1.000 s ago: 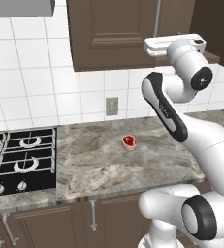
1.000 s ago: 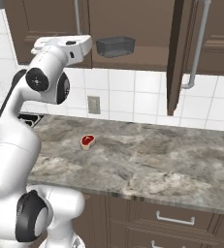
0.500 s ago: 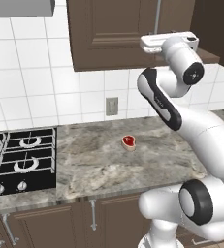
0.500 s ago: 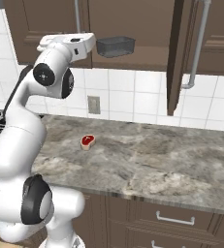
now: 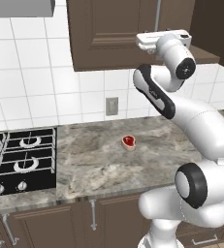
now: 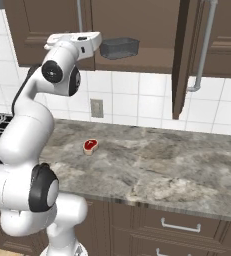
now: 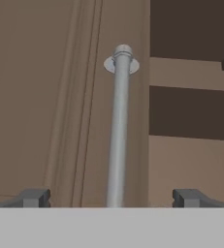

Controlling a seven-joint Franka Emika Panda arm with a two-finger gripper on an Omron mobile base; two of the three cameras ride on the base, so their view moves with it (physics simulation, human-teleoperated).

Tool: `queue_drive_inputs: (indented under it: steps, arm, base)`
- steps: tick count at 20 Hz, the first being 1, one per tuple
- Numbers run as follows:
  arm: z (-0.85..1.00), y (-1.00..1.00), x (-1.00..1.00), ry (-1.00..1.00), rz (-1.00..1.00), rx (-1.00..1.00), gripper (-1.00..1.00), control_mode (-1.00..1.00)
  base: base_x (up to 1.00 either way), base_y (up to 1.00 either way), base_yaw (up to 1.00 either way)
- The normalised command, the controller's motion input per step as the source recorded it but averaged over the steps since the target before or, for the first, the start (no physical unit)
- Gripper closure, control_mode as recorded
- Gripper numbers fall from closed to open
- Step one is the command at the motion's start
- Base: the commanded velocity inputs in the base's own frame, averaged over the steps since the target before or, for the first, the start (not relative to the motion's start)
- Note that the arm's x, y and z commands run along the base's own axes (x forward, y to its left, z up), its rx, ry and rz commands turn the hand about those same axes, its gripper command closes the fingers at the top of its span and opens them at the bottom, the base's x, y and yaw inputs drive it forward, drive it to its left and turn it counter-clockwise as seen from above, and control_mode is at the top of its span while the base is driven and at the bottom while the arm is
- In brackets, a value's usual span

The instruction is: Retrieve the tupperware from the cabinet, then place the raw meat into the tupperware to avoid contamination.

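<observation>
In the hand view the fingers [image 7: 36,197] stand wide apart at the bottom corners, holding nothing, with a silver bar handle [image 7: 118,131] of the cabinet [image 6: 132,25] between them. The tupperware [image 6: 119,48] sits inside the open cabinet at upper centre; the raw meat [image 6: 90,145] lies mid-counter [image 6: 162,165].

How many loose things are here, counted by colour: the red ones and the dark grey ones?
Red: 1, the raw meat on the counter.
Dark grey: 1, the tupperware on the shelf of the open cabinet.
Total: 2.
</observation>
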Motion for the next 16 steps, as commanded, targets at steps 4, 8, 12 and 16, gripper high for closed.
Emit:
queue_drive_inputs:
  steps: [4,8,12,16]
  arm:
    - [0.00,0.00,0.38,0.00,0.00,0.00,-1.00,-1.00]
    - [0.00,0.00,0.40,0.00,0.00,0.00,-1.00,-1.00]
    - [0.00,0.00,0.41,0.00,0.00,0.00,-1.00,-1.00]
    - [0.00,0.00,0.40,0.00,0.00,0.00,1.00,-1.00]
  base:
    - [0.00,0.00,0.00]
    - [0.00,0.00,0.00]
    - [0.00,0.00,0.00]
    - [0.00,0.00,0.00]
